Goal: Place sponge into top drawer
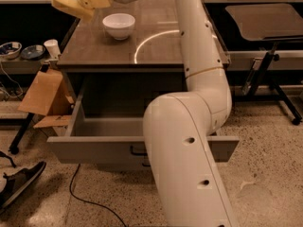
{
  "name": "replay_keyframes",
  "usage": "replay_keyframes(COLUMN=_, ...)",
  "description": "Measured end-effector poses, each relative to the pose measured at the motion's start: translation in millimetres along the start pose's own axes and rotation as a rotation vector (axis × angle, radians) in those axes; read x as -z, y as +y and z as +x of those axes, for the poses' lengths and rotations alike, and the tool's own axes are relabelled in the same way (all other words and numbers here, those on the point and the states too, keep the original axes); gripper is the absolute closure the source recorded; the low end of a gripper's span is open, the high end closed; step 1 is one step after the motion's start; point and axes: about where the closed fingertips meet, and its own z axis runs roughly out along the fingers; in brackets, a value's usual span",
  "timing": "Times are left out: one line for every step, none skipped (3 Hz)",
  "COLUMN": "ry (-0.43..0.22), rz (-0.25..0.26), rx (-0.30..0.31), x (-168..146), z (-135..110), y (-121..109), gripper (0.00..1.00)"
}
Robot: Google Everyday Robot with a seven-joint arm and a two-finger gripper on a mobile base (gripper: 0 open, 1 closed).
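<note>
Upper left of frame: the gripper is closed on the yellow sponge and holds it in the air above the left rear corner of the table. The sponge is tilted, its far end pointing left. A white bowl stands on the table just right of the gripper. Centre: the drawer is pulled open below the table's front edge, well apart from the sponge. The arm crosses the drawer's right half. Left: a cardboard box; lower left: a shoe.
</note>
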Motion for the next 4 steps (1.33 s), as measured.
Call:
replay_keyframes(ry=-0.041, rz=-0.116, rx=0.008, x=-37, z=-11, y=23, gripper=1.00)
replay_keyframes(ry=-0.059, rz=-0.214, rx=-0.020, x=-65, z=-22, y=44, gripper=1.00)
replay_keyframes(ry=-0.071, rz=-0.225, rx=-0.071, x=-71, z=-37, y=49, gripper=1.00)
replay_keyframes(ry=-0.071, rz=-0.225, rx=-0.071, x=-71, z=-37, y=49, gripper=1.00)
